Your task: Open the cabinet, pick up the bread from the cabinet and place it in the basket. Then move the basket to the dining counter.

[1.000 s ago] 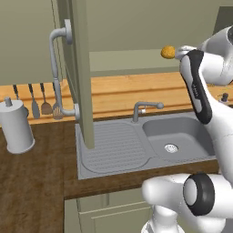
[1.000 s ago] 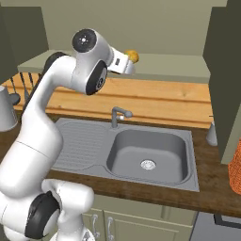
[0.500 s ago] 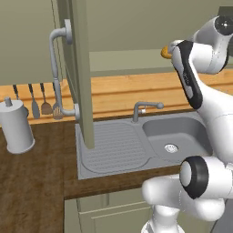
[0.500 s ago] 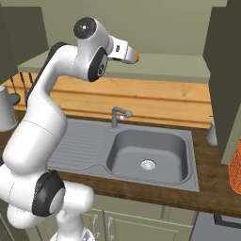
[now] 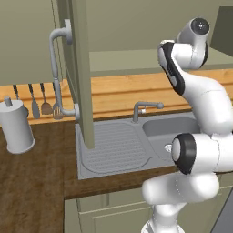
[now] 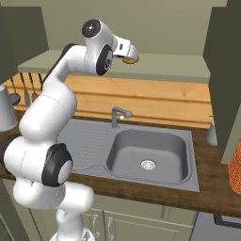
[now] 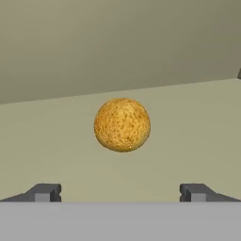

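Observation:
The cabinet stands open, its left door [image 5: 79,68] swung out edge-on with its curved bar handle [image 5: 57,68]. On the pale cabinet shelf [image 6: 169,66] sits the bread [image 7: 122,124], a round golden-brown lump, also seen just past my hand as the bread [image 6: 132,58]. My gripper [image 7: 120,192] is open and tilted down from above towards the bread, which lies a short way ahead, centred between the two fingertips [image 7: 44,192] and untouched. From the right base the gripper [image 6: 128,52] is at the shelf's front edge. The orange basket [image 6: 235,172] shows at the right edge on the worktop. The dining counter is out of view.
Below the shelf lies a steel sink [image 6: 148,155] with a tap [image 6: 117,115] in a dark wood worktop [image 5: 32,182]. A grey canister [image 5: 16,127] and hanging utensils [image 5: 41,102] are at the left. The cabinet's right door [image 6: 226,80] hangs open near the basket.
The arm has risen and reached forward, bringing the hand up to the shelf close to the bread. The jaws have stayed open.

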Tool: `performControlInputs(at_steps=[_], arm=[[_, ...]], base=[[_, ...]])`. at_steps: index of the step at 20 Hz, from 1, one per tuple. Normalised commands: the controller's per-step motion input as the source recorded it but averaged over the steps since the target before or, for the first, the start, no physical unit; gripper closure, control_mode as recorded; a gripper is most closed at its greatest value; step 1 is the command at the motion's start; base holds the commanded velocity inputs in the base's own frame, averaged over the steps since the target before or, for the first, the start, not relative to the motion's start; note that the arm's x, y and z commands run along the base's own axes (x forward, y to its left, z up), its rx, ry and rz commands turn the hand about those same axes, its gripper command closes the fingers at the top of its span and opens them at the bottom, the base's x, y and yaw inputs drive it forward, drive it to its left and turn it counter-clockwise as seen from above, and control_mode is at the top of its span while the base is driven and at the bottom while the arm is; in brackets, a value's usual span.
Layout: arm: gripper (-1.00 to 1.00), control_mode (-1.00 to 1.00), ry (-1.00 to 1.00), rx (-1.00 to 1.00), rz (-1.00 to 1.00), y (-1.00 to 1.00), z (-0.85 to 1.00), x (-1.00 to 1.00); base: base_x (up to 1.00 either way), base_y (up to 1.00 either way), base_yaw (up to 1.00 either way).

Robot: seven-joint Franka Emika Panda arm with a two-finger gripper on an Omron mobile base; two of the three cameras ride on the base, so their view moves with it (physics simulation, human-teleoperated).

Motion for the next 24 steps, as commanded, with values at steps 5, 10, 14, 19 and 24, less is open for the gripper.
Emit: performControlInputs(at_steps=[5, 10, 14, 19, 24], arm=[[-1.0, -1.0, 0.17, 0.0, -0.03, -0.02, 0.02, 0.57], [-1.0, -1.0, 0.12, 0.0, 0.0, -0.11, 0.0, 0.55], [-1.0, -1.0, 0.07, 0.0, 0.0, -0.26, 0.0, 0.55], [-1.0, -1.0, 0.02, 0.0, 0.0, -0.26, -0.01, 0.34], [-1.0, -1.0, 0.02, 0.0, 0.0, -0.04, -0.29, 0.15]], base=[[0.0, 0.0, 0.0], [0.0, 0.0, 0.0], [0.0, 0.0, 0.0], [0.0, 0.0, 0.0], [0.0, 0.0, 0.0]])
